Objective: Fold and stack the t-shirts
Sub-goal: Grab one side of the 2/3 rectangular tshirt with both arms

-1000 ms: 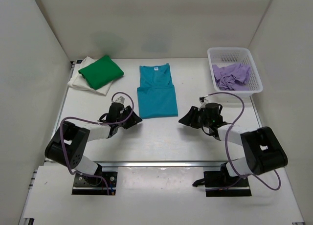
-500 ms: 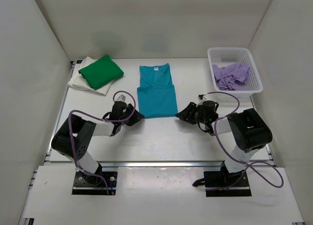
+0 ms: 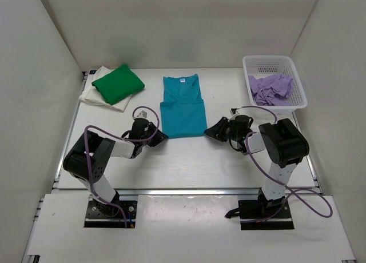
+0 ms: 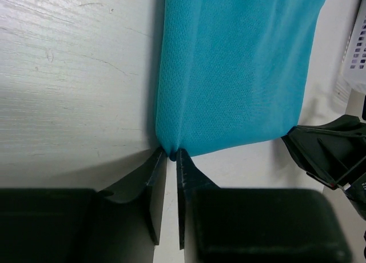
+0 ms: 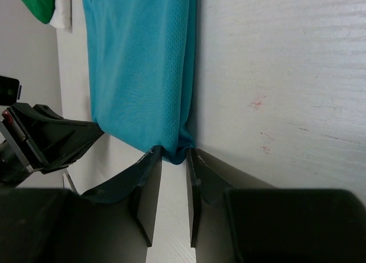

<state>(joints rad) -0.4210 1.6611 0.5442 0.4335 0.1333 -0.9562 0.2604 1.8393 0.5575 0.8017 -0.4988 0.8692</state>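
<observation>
teal t-shirt [image 3: 183, 106]: flat mid-table, sleeves folded in, neck label at the far end, hem folded up over the middle, folded edge towards the arms
left gripper [image 4: 171, 154]: jaws nearly together, near-left corner of the folded edge nipped between the tips
right gripper [image 5: 174, 154]: narrow gap, near-right corner of the folded edge sits between the tips; hold looks shallow
handling: light, soft, limp knit; it will sag and drag on the table [image 3: 189, 160], and a shallow pinch could slip off
where to hold: both near corners of the folded edge, all layers together, both corners lifted evenly so the fold stays square
green t-shirt [image 3: 117, 83]: folded, far left, on top of the cream-white one
cream-white t-shirt [image 3: 94, 94]: folded, under the green one, its edges showing
lilac t-shirt [image 3: 270, 90]: crumpled in the white mesh basket [image 3: 269, 60], far right
count shirts: four seen, one of each colour; cannot tell if the lilac heap hides more
count other: one basket, two grippers
</observation>
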